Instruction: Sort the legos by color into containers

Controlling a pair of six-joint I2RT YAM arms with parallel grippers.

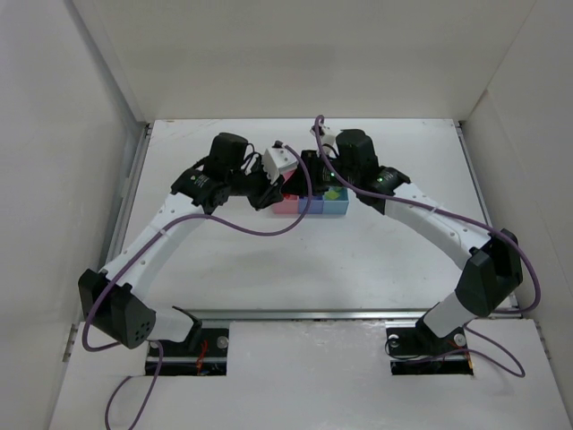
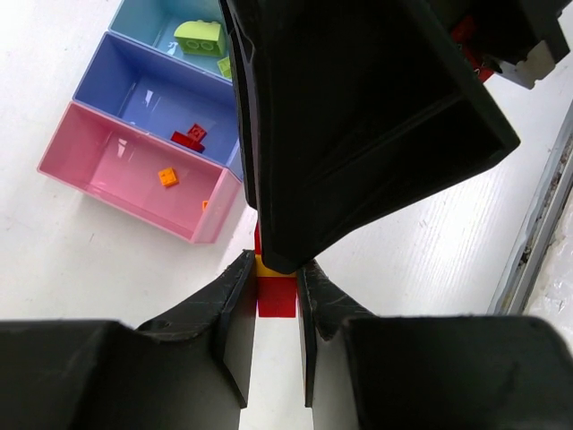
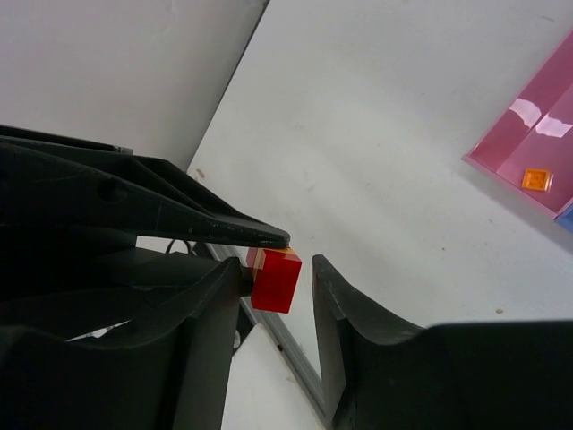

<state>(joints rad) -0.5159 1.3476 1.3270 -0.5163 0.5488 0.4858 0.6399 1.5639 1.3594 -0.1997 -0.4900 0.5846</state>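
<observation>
Near the pink bin (image 2: 116, 175), left pincer (image 2: 276, 273) pinching a red brick (image 2: 276, 300), right pincer (image 3: 277, 269) spread around it

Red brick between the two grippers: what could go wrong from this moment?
1. The left gripper pinches the red brick beside the pink bin, not over it; a slip would likely drop it on the table.
2. The right gripper stands open close around the same brick; closing off-centre could knock it loose.

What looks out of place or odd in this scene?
The left tool pinches a small red plastic brick with an orange-yellow piece stuck to it: two colours joined, so it cannot be sorted as one.
</observation>
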